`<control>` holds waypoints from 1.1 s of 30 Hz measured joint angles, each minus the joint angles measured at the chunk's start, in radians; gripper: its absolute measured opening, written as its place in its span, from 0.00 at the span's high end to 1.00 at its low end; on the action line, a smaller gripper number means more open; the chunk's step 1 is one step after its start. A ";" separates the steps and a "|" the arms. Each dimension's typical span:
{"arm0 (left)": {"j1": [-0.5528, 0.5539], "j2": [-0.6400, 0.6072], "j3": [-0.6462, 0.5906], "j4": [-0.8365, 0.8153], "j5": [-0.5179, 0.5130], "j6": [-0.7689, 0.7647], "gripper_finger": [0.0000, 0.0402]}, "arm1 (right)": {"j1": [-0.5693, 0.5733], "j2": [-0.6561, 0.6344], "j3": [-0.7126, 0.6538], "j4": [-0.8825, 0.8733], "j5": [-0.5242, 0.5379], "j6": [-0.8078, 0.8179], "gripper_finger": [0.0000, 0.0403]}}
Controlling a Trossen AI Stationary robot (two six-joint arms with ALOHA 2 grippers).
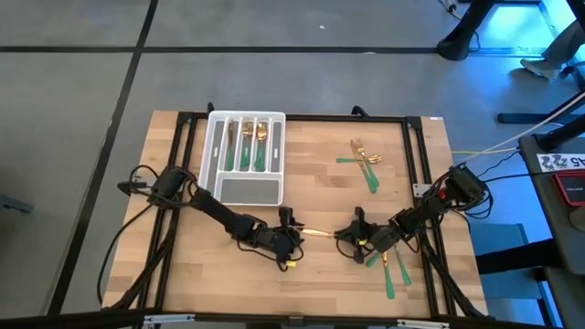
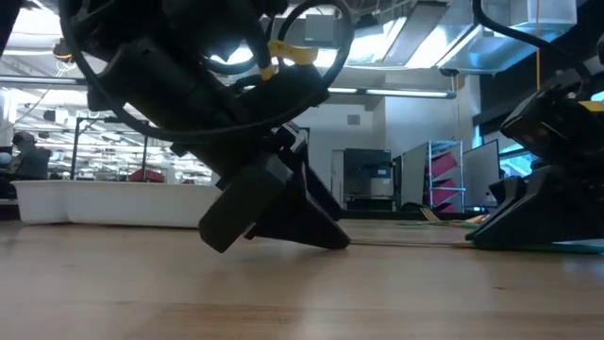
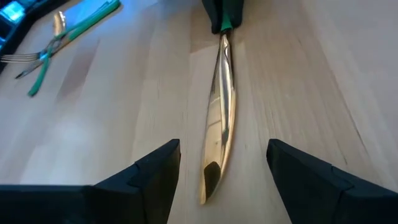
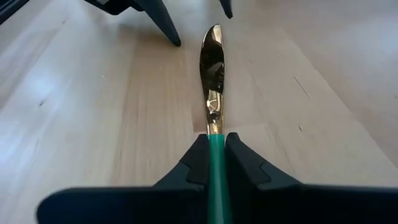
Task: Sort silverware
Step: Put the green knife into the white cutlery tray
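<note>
A knife with a gold blade and a green handle lies low over the table near its middle, between my two grippers. My right gripper is shut on its handle. The blade points toward the table's left, where its tip reaches between the fingers of my open left gripper. Those fingers stand on either side of the blade without touching it. The white tray at the far left holds several pieces of silverware. My right gripper pinches the knife's green handle between its two fingers, close to where the blade begins. The fingers slant down from the table's right and lie along the knife. The blade sticks out level ahead of them; whether it rests on the table I cannot tell.
More silverware lies crossed at the far right, and further pieces lie near the front edge by my right arm. A black frame runs around the table top. Bare wood lies between the tray and the grippers.
</note>
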 joint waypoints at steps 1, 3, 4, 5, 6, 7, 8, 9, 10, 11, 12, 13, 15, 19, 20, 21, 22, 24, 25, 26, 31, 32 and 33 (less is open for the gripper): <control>0.005 0.000 0.000 0.000 0.013 0.000 0.43 | 0.000 0.000 0.000 0.002 -0.002 -0.004 0.93; 0.018 -0.001 0.000 -0.001 0.059 -0.008 0.45 | 0.000 0.002 -0.002 0.017 -0.010 -0.026 0.93; 0.026 -0.002 0.001 -0.007 0.090 -0.027 0.47 | 0.000 0.002 -0.002 0.022 -0.015 -0.032 0.94; 0.035 -0.003 0.001 -0.014 0.117 -0.045 0.49 | 0.000 0.003 -0.002 0.031 -0.023 -0.044 0.94; 0.042 -0.004 0.001 -0.020 0.141 -0.066 0.51 | 0.000 0.004 -0.002 0.037 -0.030 -0.051 0.94; 0.048 -0.005 0.002 -0.026 0.158 -0.085 0.53 | 0.000 0.004 -0.002 0.041 -0.034 -0.053 0.94; 0.054 -0.005 0.002 -0.029 0.175 -0.096 0.55 | 0.000 0.004 -0.002 0.045 -0.038 -0.053 0.94; 0.060 -0.005 0.002 -0.032 0.198 -0.103 0.57 | 0.000 0.005 -0.002 0.047 -0.040 -0.054 0.94; 0.068 -0.006 0.002 -0.033 0.226 -0.103 0.59 | 0.000 0.005 -0.002 0.049 -0.044 -0.056 0.93; 0.074 -0.006 0.002 -0.034 0.250 -0.106 0.61 | 0.000 0.005 -0.002 0.049 -0.047 -0.056 0.93; 0.078 -0.006 0.002 -0.034 0.266 -0.107 0.62 | 0.000 0.005 -0.002 0.051 -0.047 -0.058 0.93; 0.082 -0.006 0.002 -0.034 0.275 -0.111 0.64 | 0.000 0.006 -0.002 0.054 -0.047 -0.062 0.93; 0.082 -0.006 0.002 -0.034 0.277 -0.114 0.67 | 0.000 0.006 -0.002 0.074 -0.046 -0.073 0.93; 0.072 -0.009 0.001 -0.018 0.255 -0.109 0.69 | 0.000 0.008 -0.002 0.113 -0.037 -0.088 0.93; 0.070 -0.013 -0.001 -0.011 0.254 -0.114 0.69 | 0.000 0.008 -0.002 0.113 -0.034 -0.089 0.93; 0.069 -0.019 -0.003 -0.002 0.254 -0.119 0.68 | 0.001 0.008 -0.002 0.110 -0.027 -0.085 0.93; 0.069 -0.031 -0.004 0.002 0.256 -0.125 0.68 | 0.001 0.008 -0.001 0.104 -0.021 -0.077 0.93; 0.069 -0.061 -0.005 -0.002 0.257 -0.125 0.65 | 0.002 0.015 0.000 0.099 -0.008 -0.064 0.93; 0.069 -0.078 -0.006 -0.011 0.260 -0.125 0.64 | 0.002 0.023 0.000 0.101 -0.001 -0.055 0.93; 0.069 -0.095 -0.008 -0.025 0.261 -0.125 0.62 | 0.002 0.030 0.000 0.102 0.005 -0.049 0.93; 0.067 -0.187 -0.006 -0.031 0.258 -0.127 0.53 | 0.003 0.052 0.002 0.113 0.048 -0.043 0.93; 0.064 -0.196 -0.005 -0.028 0.256 -0.130 0.51 | 0.003 0.052 0.002 0.115 0.053 -0.044 0.93; 0.060 -0.199 -0.005 -0.029 0.256 -0.130 0.50 | 0.003 0.053 0.001 0.120 0.062 -0.047 0.93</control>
